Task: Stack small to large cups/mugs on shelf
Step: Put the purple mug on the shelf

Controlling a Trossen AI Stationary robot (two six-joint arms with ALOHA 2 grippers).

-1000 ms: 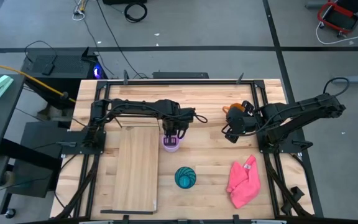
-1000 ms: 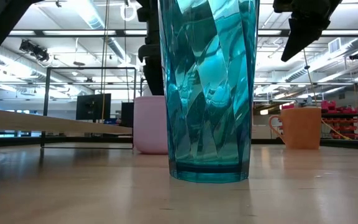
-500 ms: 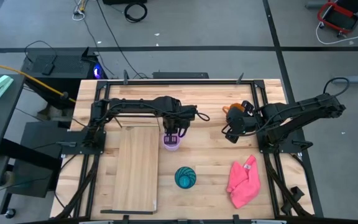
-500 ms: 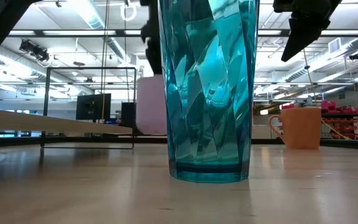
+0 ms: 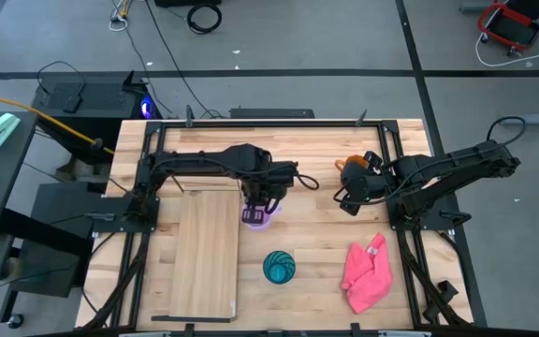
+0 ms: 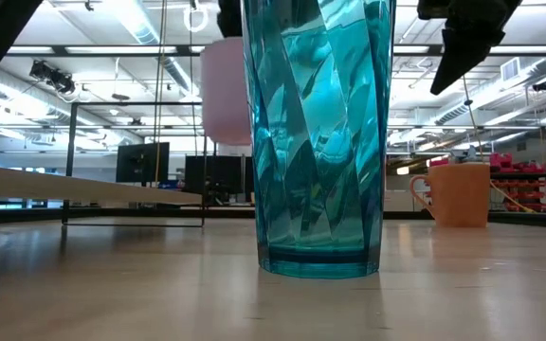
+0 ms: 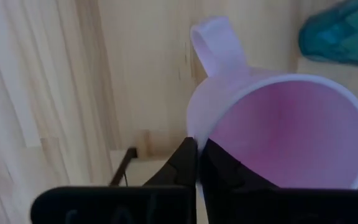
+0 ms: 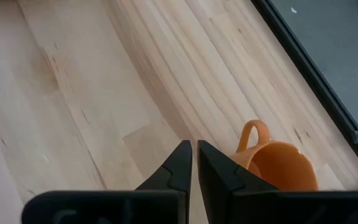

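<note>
Three drinking vessels showed on the light wooden bench: one lilac-purple handled mug, one orange handled mug and one faceted teal-green tumbler. The left claw was pinched tight on the lilac mug's rim, holding it clear of the bench, just beside the long pale-wood shelf board with its thin black wire frame. The right claw hung above the bench near the orange mug, fingers nearly together, holding nothing. The teal tumbler stood upright near one crumpled pink cloth.
</note>
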